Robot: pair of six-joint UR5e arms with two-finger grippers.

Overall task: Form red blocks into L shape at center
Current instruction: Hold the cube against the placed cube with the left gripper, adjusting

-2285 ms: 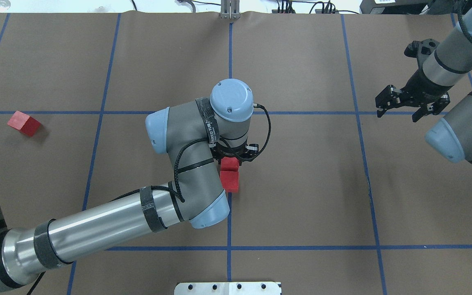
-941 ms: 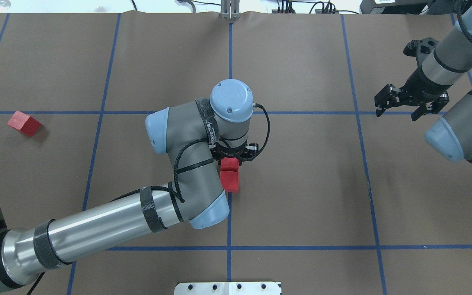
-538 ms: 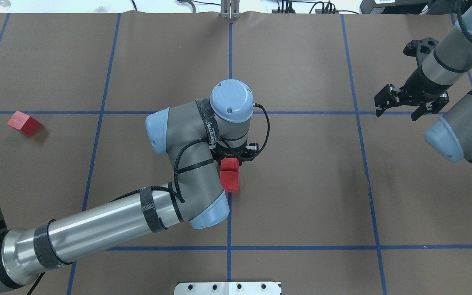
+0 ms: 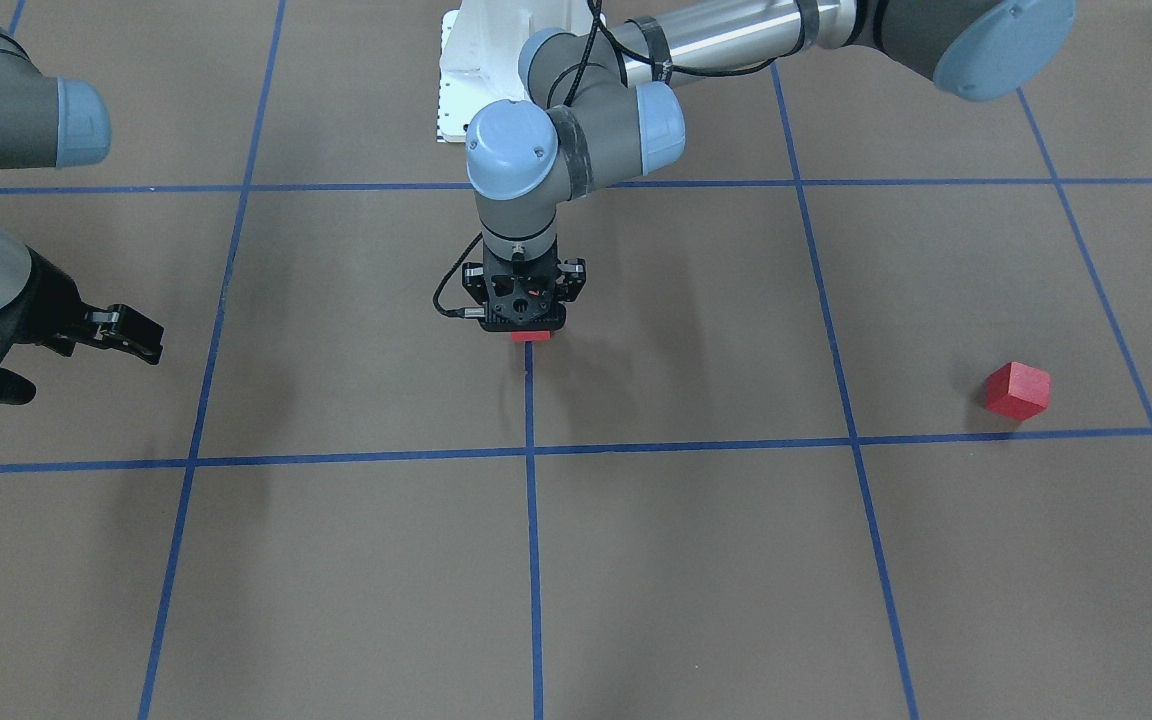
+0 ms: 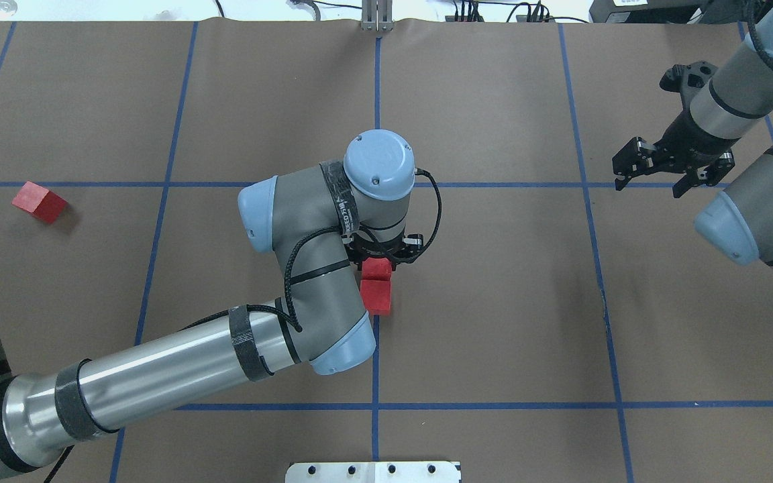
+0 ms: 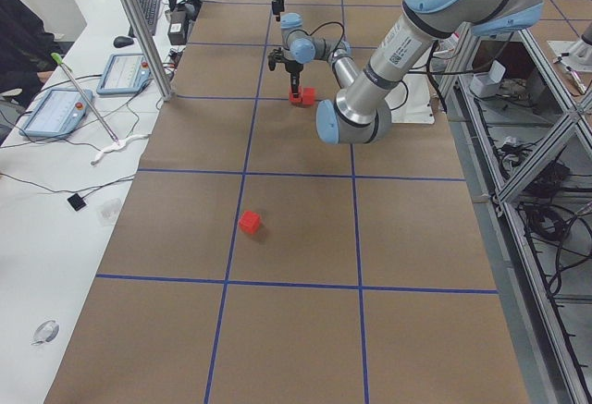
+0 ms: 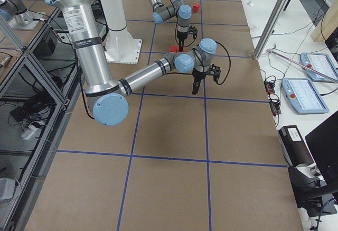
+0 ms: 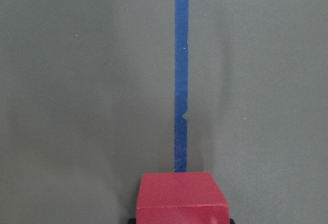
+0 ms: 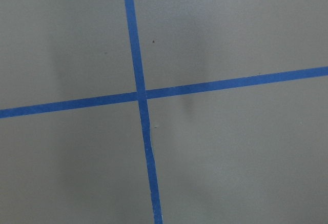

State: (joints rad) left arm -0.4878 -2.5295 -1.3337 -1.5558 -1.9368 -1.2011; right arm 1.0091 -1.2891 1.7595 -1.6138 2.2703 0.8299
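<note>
My left gripper [image 4: 527, 330] points straight down at the center, on the blue tape line [image 5: 375, 355], shut on a red block [image 5: 378, 267] that rests on the surface. This block fills the bottom of the left wrist view [image 8: 180, 196]. A second red block [image 5: 376, 296] sits flush against it on the near side. The third red block [image 5: 39, 201] lies alone far to the left, and it also shows in the front-facing view [image 4: 1017, 389]. My right gripper [image 5: 649, 188] is open and empty, hovering far right over a tape crossing.
The white robot base plate [image 5: 373, 471] is at the near table edge. A metal bracket [image 5: 376, 17] stands at the far edge. Desks with tablets [image 6: 55, 113] run along the far side of the table.
The right gripper has stayed where it was. The left arm and all three blocks have not moved.
</note>
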